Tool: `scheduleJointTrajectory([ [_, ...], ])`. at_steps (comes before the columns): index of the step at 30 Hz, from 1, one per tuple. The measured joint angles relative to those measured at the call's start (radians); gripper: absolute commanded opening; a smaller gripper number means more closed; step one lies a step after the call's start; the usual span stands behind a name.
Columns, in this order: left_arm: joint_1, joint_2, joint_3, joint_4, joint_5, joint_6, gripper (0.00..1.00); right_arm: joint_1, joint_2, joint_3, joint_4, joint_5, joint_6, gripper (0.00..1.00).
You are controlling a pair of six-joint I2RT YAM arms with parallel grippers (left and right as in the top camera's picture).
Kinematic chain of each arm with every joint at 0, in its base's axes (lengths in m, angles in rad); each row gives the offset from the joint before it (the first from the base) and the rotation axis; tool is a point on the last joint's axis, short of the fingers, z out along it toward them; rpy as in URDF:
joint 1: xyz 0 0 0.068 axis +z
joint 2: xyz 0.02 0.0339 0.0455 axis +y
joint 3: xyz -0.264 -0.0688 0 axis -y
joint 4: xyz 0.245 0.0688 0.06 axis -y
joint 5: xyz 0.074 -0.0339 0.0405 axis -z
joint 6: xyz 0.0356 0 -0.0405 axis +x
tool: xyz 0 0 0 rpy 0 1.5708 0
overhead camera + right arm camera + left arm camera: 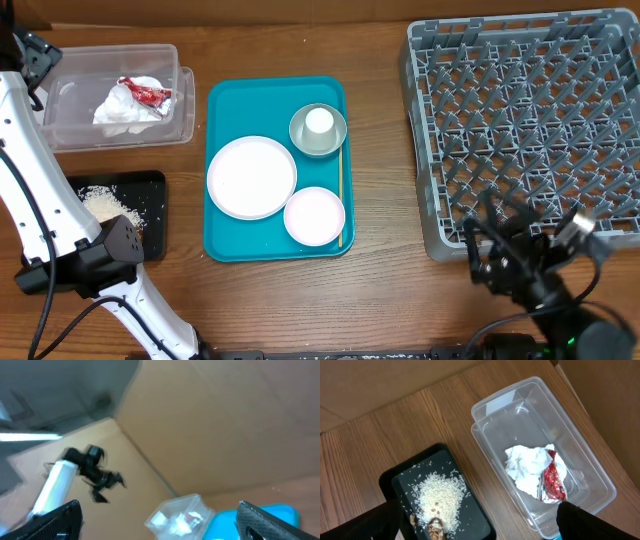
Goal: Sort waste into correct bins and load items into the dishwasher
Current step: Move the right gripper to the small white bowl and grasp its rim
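Observation:
The crumpled napkin (122, 104) and red wrapper (145, 93) lie in the clear tub (70, 128); both show in the left wrist view, napkin (526, 468) and wrapper (552, 482). Rice and brown bits (105, 206) lie in the black tray (155, 225). On the teal tray (222, 245) sit the pale plate (251, 177), white bowl (314, 216), silvery bowl (300, 137) holding the cup (319, 121), and wooden stick (340, 195). The grey dish rack (520, 120) stands at the right. My left gripper (480, 506) hangs open above tub and black tray. My right gripper (159, 505) is open and empty near the rack's front corner.
A cardboard wall runs along the table's far edge (600, 405). My left arm's white links (30, 190) cross the left side beside the black tray. The right wrist view looks across at the tub (177, 515) and teal tray (260, 512).

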Motion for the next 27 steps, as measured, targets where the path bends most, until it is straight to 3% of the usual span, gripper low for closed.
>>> scheduleJointTrajectory([
  [9, 0.0, 0.0, 0.0, 0.0, -0.004, 0.0, 1.0, 0.022, 0.589, 0.616, -0.665, -0.161, -0.416, 0.99],
  [14, 0.0, 0.0, 0.0, 0.0, -0.004, 0.0, 1.0, 0.215, 0.871, 0.866, -0.964, -0.068, -0.59, 1.0],
  [20, 0.0, 0.0, 0.0, 0.0, -0.005, 0.0, 1.0, 0.603, 1.069, 0.952, -1.044, 0.261, -0.635, 0.99],
  [27, 0.0, 0.0, 0.0, 0.0, -0.005, 0.0, 1.0, 0.873, 1.338, 0.952, -1.001, 0.441, -0.635, 1.0],
])
